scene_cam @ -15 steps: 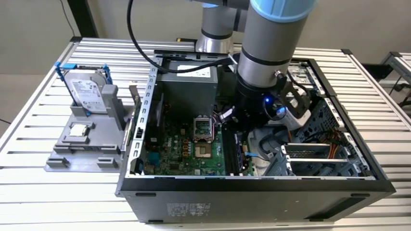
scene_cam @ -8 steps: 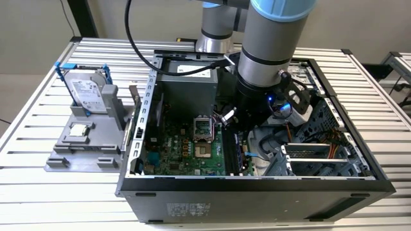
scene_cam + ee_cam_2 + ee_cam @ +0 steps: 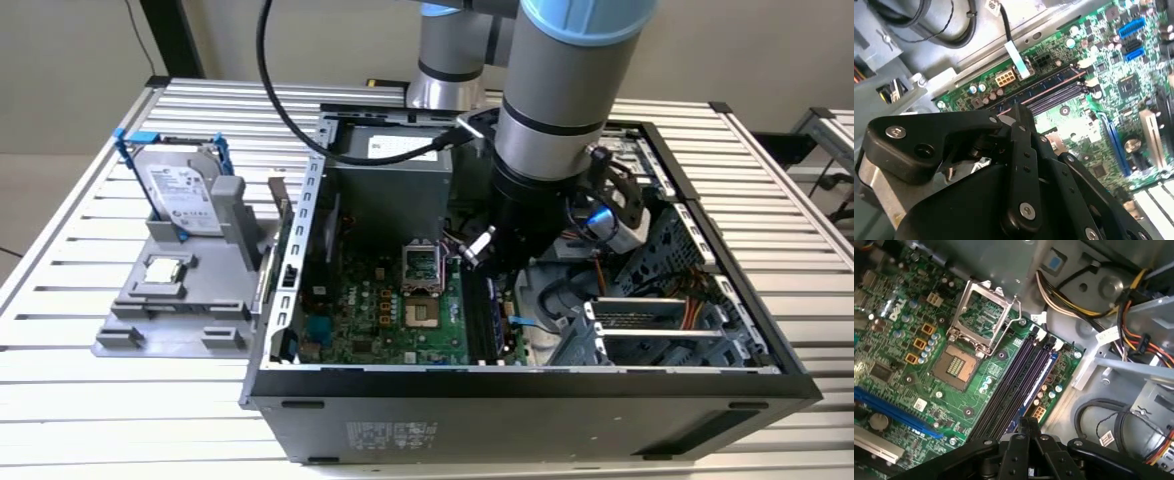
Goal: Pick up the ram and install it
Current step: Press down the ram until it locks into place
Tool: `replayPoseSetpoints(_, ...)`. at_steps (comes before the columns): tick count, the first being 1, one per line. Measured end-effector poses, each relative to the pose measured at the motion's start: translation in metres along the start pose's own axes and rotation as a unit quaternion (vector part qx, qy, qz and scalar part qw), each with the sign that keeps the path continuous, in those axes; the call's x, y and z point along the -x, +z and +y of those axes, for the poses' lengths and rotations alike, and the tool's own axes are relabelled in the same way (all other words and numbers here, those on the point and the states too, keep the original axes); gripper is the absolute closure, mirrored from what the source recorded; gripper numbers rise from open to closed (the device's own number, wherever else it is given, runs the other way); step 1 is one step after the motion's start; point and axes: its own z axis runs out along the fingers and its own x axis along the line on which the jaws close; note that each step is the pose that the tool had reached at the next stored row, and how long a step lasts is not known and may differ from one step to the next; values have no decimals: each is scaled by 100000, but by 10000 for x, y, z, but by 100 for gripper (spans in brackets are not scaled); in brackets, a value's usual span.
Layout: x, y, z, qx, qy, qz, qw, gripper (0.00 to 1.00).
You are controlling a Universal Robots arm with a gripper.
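Risk, as we judge it: if the ram sits skewed over the memory slots (image 3: 1019, 385), pressing could jam it or bend the latches. The gripper (image 3: 1028, 426) hangs inside the computer case (image 3: 534, 385), just above the slots. We see its fingers drawn together; we cannot tell whether a stick sits between them.

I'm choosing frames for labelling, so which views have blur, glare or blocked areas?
In the exterior view the arm hides part of the open computer case. In the second wrist view the dark end effector looms soft across the foreground, and the motherboard looks slightly smeared. In the first wrist view the memory slots are sharp, with mild glare on the metal bracket.
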Motion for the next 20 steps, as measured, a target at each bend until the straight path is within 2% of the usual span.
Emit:
replayPoseSetpoints(4, 0, 0, 0, 150, -3179, -104, 99949, 100)
replayPoseSetpoints(8, 0, 0, 0, 292, -6445, -201, 99791, 100)
replayPoseSetpoints(13, 0, 0, 0, 578, -10300, -343, 99466, 100)
replayPoseSetpoints(16, 0, 0, 0, 996, -12177, -591, 99249, 100)
replayPoseSetpoints(20, 0, 0, 0, 1531, -14793, -921, 98884, 100)
